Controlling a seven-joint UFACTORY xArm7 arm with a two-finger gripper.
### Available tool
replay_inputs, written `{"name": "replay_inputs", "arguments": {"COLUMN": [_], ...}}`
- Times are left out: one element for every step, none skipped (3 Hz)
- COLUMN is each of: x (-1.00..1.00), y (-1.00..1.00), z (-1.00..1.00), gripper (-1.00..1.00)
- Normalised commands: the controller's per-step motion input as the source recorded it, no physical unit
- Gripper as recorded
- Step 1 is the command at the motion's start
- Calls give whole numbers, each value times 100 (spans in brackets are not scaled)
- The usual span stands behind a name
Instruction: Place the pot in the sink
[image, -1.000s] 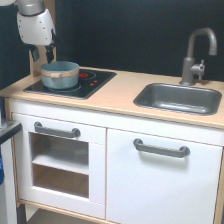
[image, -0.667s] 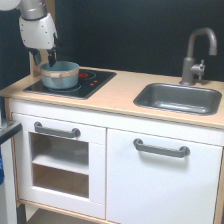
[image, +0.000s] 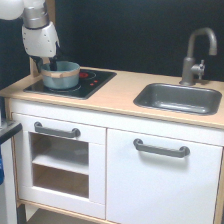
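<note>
Pot (image: 61, 75) sits on the hob (image: 92, 82) — fingers (image: 50, 64) at its rim, grip unclear.

Gripper (image: 50, 64) lower than in both earlier pictures, white arm housing dropped toward hob (image: 92, 82), fingers now down at pot (image: 61, 74) rim, 9 to 10 o'clock side. Whether fingers grip rim: cannot tell, tips hidden behind the arm housing and pot wall. Pot not moved on hob, sitting as far from hob's 9 o'clock edge as before.
</note>
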Motion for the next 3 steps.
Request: {"name": "replay_inputs", "arguments": {"x": [7, 7, 32], "y": [5, 2, 2], "z": [25, 27, 12], "gripper": [-99, -98, -99]}}
